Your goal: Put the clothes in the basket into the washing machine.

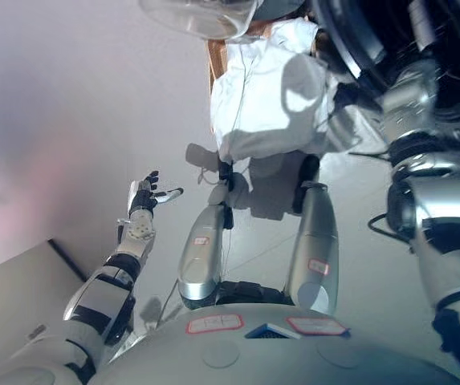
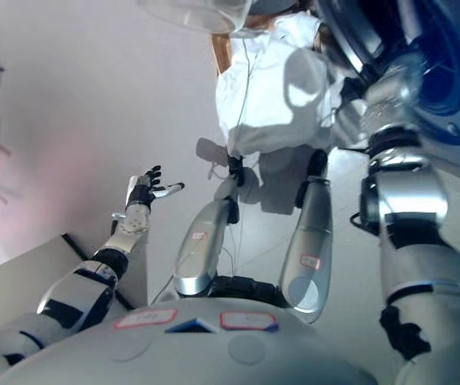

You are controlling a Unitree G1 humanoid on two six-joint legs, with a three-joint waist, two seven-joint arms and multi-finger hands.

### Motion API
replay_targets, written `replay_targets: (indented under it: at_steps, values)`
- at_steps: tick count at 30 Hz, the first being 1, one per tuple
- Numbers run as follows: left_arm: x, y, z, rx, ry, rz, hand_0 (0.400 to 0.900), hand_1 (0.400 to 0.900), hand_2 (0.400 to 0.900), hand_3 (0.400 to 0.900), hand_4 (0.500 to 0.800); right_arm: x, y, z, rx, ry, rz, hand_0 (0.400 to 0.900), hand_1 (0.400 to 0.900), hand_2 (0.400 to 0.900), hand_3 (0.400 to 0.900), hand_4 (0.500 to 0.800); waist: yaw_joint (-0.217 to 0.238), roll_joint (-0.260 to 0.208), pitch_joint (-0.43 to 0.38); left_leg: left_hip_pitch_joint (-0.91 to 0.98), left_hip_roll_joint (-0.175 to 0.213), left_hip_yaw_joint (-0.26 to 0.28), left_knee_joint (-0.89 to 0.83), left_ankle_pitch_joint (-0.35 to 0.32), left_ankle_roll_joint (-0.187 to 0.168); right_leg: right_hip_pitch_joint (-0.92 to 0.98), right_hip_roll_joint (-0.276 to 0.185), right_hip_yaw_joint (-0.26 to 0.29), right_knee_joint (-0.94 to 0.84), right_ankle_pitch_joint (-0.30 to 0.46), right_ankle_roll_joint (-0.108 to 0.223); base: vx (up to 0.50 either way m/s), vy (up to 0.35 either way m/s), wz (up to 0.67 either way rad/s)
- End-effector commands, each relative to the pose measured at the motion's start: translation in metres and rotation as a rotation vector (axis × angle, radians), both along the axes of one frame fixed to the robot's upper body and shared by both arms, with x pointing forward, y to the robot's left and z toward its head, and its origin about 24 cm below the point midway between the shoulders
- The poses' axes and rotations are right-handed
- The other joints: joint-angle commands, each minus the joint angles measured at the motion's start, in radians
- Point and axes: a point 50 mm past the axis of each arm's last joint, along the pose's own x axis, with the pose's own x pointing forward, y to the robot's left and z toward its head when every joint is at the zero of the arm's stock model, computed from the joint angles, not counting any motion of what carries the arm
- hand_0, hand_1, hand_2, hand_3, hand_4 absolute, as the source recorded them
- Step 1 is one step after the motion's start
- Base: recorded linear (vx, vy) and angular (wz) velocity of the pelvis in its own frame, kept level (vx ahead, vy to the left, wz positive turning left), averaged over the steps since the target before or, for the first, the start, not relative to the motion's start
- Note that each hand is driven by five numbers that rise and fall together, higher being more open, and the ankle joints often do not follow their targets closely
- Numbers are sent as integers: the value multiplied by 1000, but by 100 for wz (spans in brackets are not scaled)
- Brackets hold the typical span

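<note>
Layout, top of view
Garment (image 1: pixel 270 104) centre top, just L of washer opening (image 2: pixel 422 56); L hand (image 1: pixel 145 200) well apart, lower L.

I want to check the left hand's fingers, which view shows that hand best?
The left eye view: the left hand sits clear against the pale floor, fingers spread and straight, holding nothing. The right eye view shows the same open hand almost as well, slightly smaller.

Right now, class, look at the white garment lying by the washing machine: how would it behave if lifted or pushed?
The white garment would probably be floppy: it lies in soft folds and bulges. It looks light for its size, being thin cloth. Pushed, it would likely crumple rather than slide. The left robot hand is open, away from it.
</note>
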Motion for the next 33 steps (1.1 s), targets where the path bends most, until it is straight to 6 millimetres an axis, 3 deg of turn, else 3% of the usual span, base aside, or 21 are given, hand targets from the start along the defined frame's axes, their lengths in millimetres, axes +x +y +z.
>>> replay_targets:
  at_steps: [1, 2, 3, 4, 5, 6, 7, 8, 9, 12, 13, 14, 16, 17, 19, 23, 26, 33]
  values:
    - [-4, 28, -1, 57, 53, 128, 900, 900, 900, 900, 800, -27, 22, -65, -20, 124, 104, 900, 900, 900, 900, 800, -18, -25, -63, 0, -7, -37, 39, -55, 15, 171, 23, -5, -211, 87, 53, 1, 39, -6]
    - [-4, 27, -2, 52, 60, 123, 900, 900, 900, 900, 800, -40, 28, -87, -5, 184, 125, 900, 900, 900, 900, 800, -25, -33, -67, 15, -5, -37, 40, -60, 16, 191, 23, -8, -225, 96, 55, 5, 24, -5]
    - [-4, 27, -2, 53, 61, 123, 900, 900, 900, 900, 800, -40, 28, -88, -5, 185, 125, 900, 900, 900, 900, 800, -25, -32, -66, 17, -5, -38, 39, -60, 16, 194, 24, -8, -227, 96, 55, -4, 30, -7]
    - [-7, 23, -6, 38, 82, 115, 900, 900, 900, 900, 800, -70, 33, -128, 11, 309, 153, 900, 900, 900, 900, 800, -41, -56, -76, 44, -3, -38, 43, -70, 19, 239, 25, -13, -260, 112, 60, 11, 31, -9]
    - [-11, 23, -8, 33, 98, 117, 900, 900, 900, 900, 800, -86, 33, -146, 35, 366, 144, 900, 900, 900, 900, 800, -48, -66, -82, 58, -2, -35, 48, -78, 21, 255, 26, -14, -267, 116, 62, 11, 31, -9]
    - [-11, 23, -8, 33, 98, 117, 900, 900, 900, 900, 800, -86, 33, -146, 35, 367, 145, 900, 900, 900, 900, 800, -48, -66, -82, 59, -2, -35, 48, -78, 21, 257, 26, -14, -267, 116, 62, 23, 49, -12]
    - [-14, 25, -10, 24, 117, 134, 900, 900, 900, 900, 800, -116, 30, -175, 73, 476, 124, 900, 900, 900, 900, 800, -64, -83, -94, 85, -3, -33, 57, -94, 25, 294, 27, -15, -285, 123, 67, 17, 53, -10]
    - [-17, 27, -12, 21, 131, 141, 900, 900, 900, 900, 800, -133, 26, -189, 91, 537, 108, 900, 900, 900, 900, 800, -71, -90, -102, 101, -3, -32, 60, -102, 26, 318, 27, -14, -298, 126, 70, 9, 54, -11]
    - [-17, 27, -12, 21, 130, 141, 900, 900, 900, 900, 800, -133, 26, -189, 91, 537, 108, 900, 900, 900, 900, 800, -70, -88, -104, 98, 0, -32, 58, -98, 26, 318, 29, -15, -306, 134, 69, 4, 46, -4]
    - [-32, 36, -18, 10, 172, 172, 900, 900, 900, 900, 800, -191, 8, -221, 50, 742, 101, 900, 900, 900, 900, 800, -95, -107, -138, 152, -5, -31, 59, -115, 31, 384, 26, -15, -339, 148, 81, 12, 69, 2]
    - [-68, 22, -37, -1, 257, 115, 900, 900, 900, 900, 800, -228, -8, -235, -46, 914, 137, 900, 900, 900, 900, 800, -90, -115, -155, 189, -12, -38, 55, -125, 36, 436, 16, -30, -363, 152, 90, 1, 28, 13]
    - [-68, 22, -37, -1, 257, 115, 900, 900, 900, 900, 800, -228, -9, -234, -47, 914, 137, 900, 900, 900, 900, 800, -90, -113, -157, 186, -11, -39, 53, -122, 36, 435, 17, -31, -368, 157, 89, -3, 32, 19]
    - [-107, 17, -56, 7, 415, 62, 900, 900, 900, 900, 800, -276, -19, -248, -276, 1193, 306, 900, 900, 900, 900, 800, -93, -132, -196, 255, -20, -43, 29, -132, 41, 518, 5, -35, -423, 170, 105, 38, 39, 7]
    - [-107, 17, -56, 7, 415, 62, 900, 900, 900, 900, 800, -276, -19, -248, -276, 1192, 306, 900, 900, 900, 900, 800, -93, -131, -198, 252, -19, -44, 28, -130, 41, 516, 6, -36, -427, 174, 105, 62, 40, 0]
    - [-129, 20, -63, 10, 513, 48, 900, 900, 900, 900, 800, -304, -17, -255, -409, 1337, 473, 900, 900, 900, 900, 800, -99, -150, -254, 321, -27, -32, -26, -132, 45, 583, -5, -29, -504, 204, 125, 100, 44, -18]
    - [-149, 16, -69, 6, 608, 0, 900, 900, 900, 900, 800, -327, -9, -262, -423, 1432, 583, 900, 900, 900, 900, 800, -101, -167, -304, 391, -38, -11, -87, -136, 49, 637, -18, -17, -570, 236, 142, 69, 37, -17]
    - [-151, 8, -72, -11, 647, -60, 900, 900, 900, 900, 800, -340, -2, -266, -391, 1477, 622, 900, 900, 900, 900, 800, -113, -178, -344, 439, -47, 12, -89, -161, 58, 678, -33, 0, -596, 246, 154, 59, 48, -25]
    - [-148, 4, -73, -9, 658, -128, 900, 900, 900, 900, 800, -345, 5, -269, -365, 1468, 676, 900, 900, 900, 900, 800, -124, -188, -383, 506, -56, 39, -85, -198, 70, 734, -50, 16, -605, 240, 163, 58, 27, -17]
